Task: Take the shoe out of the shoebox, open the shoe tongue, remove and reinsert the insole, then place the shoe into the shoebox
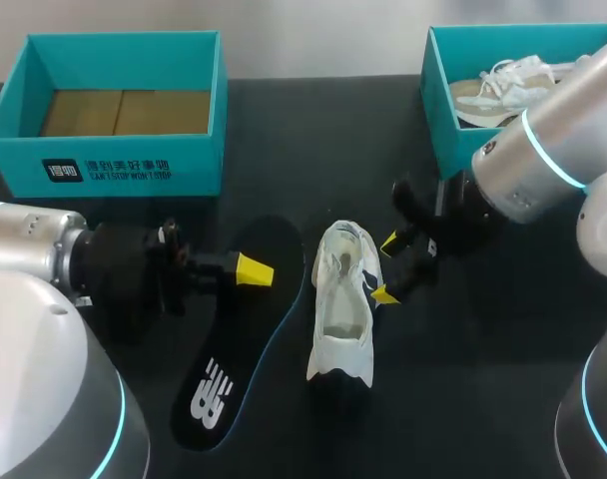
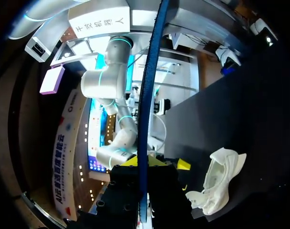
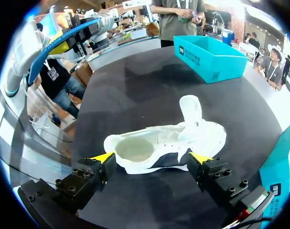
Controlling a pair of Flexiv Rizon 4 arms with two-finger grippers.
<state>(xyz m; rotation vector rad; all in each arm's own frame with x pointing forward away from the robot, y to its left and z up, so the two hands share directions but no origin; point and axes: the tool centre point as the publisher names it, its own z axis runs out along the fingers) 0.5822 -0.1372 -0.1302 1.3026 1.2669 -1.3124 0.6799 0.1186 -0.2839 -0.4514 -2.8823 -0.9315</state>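
Shoe, a white sneaker, is found on the table, upright, out of both boxes, approx. midway between the two grippers. Tongue is seen lifted clear of the opening; no insole is seen inside. Black insole is held by the L gripper, jaws closed on its edge near the toe end, w/ the insole lifted clear of the table, just beside the shoe. R gripper is spread wide w/ nothing gripped; the shoe's side is bracketed by its tips, but contact can't be confirmed. L shoebox holds only a cardboard liner; R shoebox holds a second sneaker. Judged progress: shoe removed, tongue opened and insole pulled are done. Left to do: insole to be reinserted and seated, then shoe put back in a box. Est. a bit past halfway; reinsertion is judged the next step.
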